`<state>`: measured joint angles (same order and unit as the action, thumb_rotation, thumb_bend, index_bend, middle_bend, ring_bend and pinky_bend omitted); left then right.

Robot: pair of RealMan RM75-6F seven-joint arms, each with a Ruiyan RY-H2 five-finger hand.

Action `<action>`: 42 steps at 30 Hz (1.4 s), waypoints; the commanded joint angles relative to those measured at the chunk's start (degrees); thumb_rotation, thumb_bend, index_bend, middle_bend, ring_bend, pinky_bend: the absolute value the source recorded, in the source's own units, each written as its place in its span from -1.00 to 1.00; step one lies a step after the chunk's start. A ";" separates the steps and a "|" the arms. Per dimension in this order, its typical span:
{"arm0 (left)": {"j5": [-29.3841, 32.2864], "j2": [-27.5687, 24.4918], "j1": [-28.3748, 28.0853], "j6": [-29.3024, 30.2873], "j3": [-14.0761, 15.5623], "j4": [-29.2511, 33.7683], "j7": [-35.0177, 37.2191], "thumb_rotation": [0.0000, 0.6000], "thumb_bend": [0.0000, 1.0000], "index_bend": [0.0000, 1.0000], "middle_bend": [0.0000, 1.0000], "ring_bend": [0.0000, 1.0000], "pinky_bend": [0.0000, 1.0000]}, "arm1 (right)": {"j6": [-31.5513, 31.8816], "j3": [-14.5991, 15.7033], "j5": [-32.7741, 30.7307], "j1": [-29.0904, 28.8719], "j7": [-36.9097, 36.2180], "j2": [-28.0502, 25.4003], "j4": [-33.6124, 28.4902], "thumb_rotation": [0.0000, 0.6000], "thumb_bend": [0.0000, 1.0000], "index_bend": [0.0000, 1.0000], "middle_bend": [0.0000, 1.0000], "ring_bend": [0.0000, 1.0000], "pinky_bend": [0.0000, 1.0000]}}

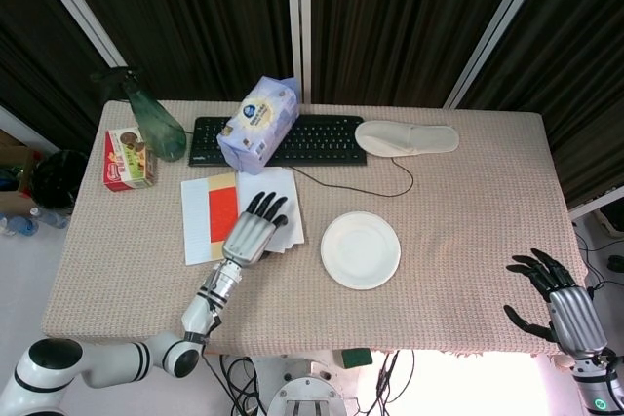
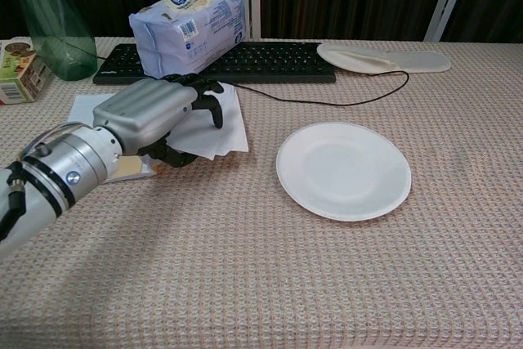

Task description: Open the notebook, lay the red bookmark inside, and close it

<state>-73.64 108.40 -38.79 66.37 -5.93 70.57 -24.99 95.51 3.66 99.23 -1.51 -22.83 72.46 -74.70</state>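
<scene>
Step in hand: you are on the closing step, as I judge it. The notebook (image 1: 239, 213) lies open on the table (image 1: 468, 192) and the red bookmark (image 1: 223, 214) already rests on the page by its spine.

Left hand: your left hand (image 1: 252, 231) sits on the notebook's right-hand page. In the chest view its fingers (image 2: 211, 104) curl down over the paper and the thumb reaches in under the near edge, so it seems to be taking hold of the right side; whether the sheets are truly pinched I cannot tell.

Right hand: your right hand (image 1: 558, 301) hangs off the table's near right corner, fingers spread, holding nothing, well apart from the work.

Notebook: it lies near the table's left side, just in front of the keyboard (image 1: 292, 139) and the tissue pack (image 1: 257, 124), with the white plate (image 1: 361, 249) just beside it to the right.

Next move: get the thumb properly under the right-hand pages and cover, lift, and swing them leftward over the bookmark so they fold flat onto the left side.

Watch for: loose sheets fanning out instead of turning together, and the bookmark sliding as the pages come over.
</scene>
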 commanded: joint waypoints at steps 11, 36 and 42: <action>-2.87 -1.10 5.18 5.54 2.03 -0.17 1.26 1.00 -0.06 -0.39 -0.49 -0.50 -0.62 | -0.20 -0.03 0.19 -0.26 -0.04 -0.10 0.01 1.00 -0.59 -0.38 -0.59 -0.80 -0.61; -7.77 -1.73 9.53 7.66 5.08 4.43 -0.34 1.00 0.08 -0.19 -0.45 -0.41 -0.53 | -0.68 0.10 0.32 -0.60 0.22 -0.08 -0.09 1.00 -0.59 -0.38 -0.59 -0.80 -0.61; -9.60 -2.47 11.30 9.67 6.03 8.60 0.13 1.00 0.07 -0.31 -0.51 -0.50 -0.56 | -0.65 0.09 0.33 -0.65 -0.03 -0.01 0.14 1.00 -0.59 -0.38 -0.59 -0.80 -0.61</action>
<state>-82.77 106.21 -27.95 75.53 -0.13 78.59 -25.04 94.86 3.76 99.57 -2.17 -22.85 72.45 -74.57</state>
